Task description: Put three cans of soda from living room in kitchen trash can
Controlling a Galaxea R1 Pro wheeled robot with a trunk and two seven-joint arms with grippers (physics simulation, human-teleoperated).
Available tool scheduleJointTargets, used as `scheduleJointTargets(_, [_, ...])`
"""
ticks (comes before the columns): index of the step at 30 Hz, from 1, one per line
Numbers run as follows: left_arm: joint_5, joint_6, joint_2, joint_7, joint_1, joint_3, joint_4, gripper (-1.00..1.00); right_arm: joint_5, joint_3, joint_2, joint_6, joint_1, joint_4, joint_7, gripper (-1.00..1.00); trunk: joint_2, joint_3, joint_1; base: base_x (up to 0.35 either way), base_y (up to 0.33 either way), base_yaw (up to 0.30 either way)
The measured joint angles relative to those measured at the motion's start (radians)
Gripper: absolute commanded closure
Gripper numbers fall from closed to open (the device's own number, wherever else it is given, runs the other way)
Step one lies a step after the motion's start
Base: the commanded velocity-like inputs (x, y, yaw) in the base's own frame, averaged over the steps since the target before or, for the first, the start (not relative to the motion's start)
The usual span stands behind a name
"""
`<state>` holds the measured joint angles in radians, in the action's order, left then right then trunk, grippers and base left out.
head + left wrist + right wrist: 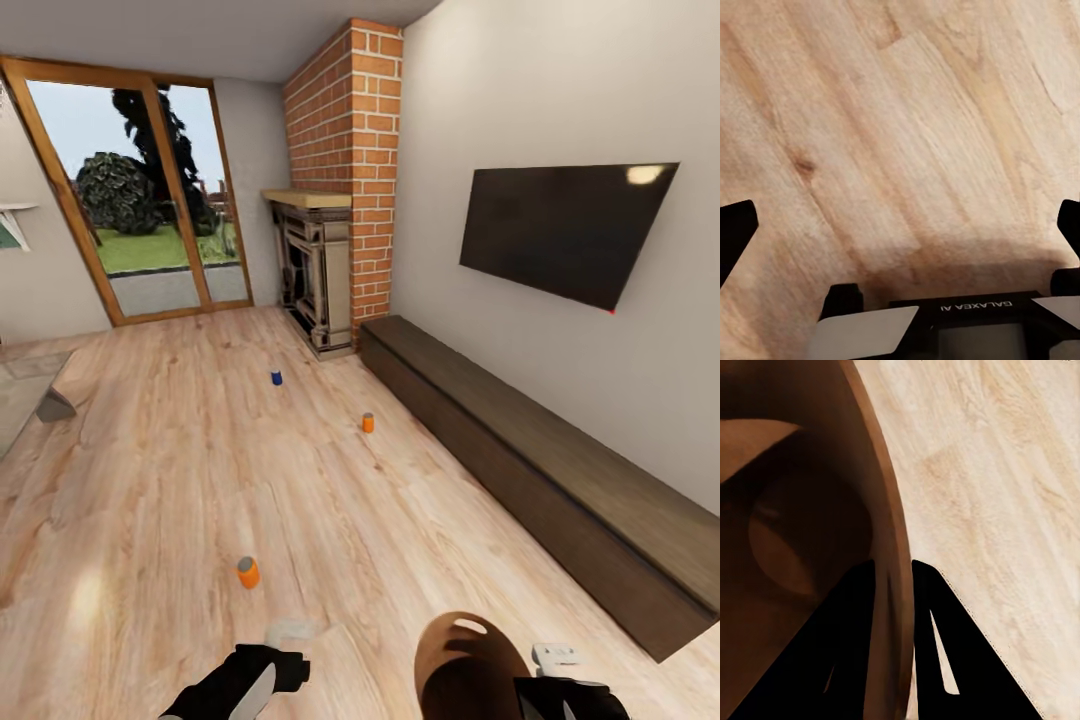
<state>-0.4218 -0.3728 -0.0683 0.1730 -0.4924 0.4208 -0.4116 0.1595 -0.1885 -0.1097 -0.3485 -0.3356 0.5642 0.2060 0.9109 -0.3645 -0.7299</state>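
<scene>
Three cans of soda stand apart on the wooden living room floor: a dark blue one [276, 377] farthest off, an orange one [368, 422] to its right, and a second orange one [248, 572] nearest me. My left gripper [275, 665] hangs just short of that nearest can, and in the left wrist view the left gripper [900, 232] is open over bare floor. The tash can [468, 655], brown inside, is held low at my right. My right gripper [892, 574] is shut on its rim wall [889, 510], one finger inside and one outside.
A long low dark bench [540, 470] runs along the right wall under the TV [565, 230]. The brick fireplace [325, 260] stands at the far end beside the glass doors [140, 200]. A grey furniture edge [50, 405] juts in at the left.
</scene>
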Motion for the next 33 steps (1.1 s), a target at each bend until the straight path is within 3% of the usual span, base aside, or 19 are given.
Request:
scheduleJointTargets(16, [-0.002, 0.038, 0.023, 0.011, -0.002, -0.006, 0.139, -1.0, 0.0, -0.004, -0.005, 0.001, 0.0, 0.001, 0.0, 1.0, 0.0, 0.0, 0.0, 0.103, 0.35, 0.0])
scheduleJointTargets(25, [-0.002, 0.049, 0.029, 0.013, -0.003, -0.005, 0.149, -1.0, -0.001, -0.005, -0.006, 0.0, 0.0, 0.001, 0.001, 1.0, 0.0, 0.0, 0.0, 0.158, 0.333, -0.015])
scheduleJointTargets(33, [-0.002, 0.068, 0.029, 0.013, -0.003, -0.005, 0.149, -1.0, -0.002, -0.002, -0.005, 0.0, 0.0, 0.001, 0.001, 1.0, 0.0, 0.0, 0.0, 0.254, 0.276, -0.196])
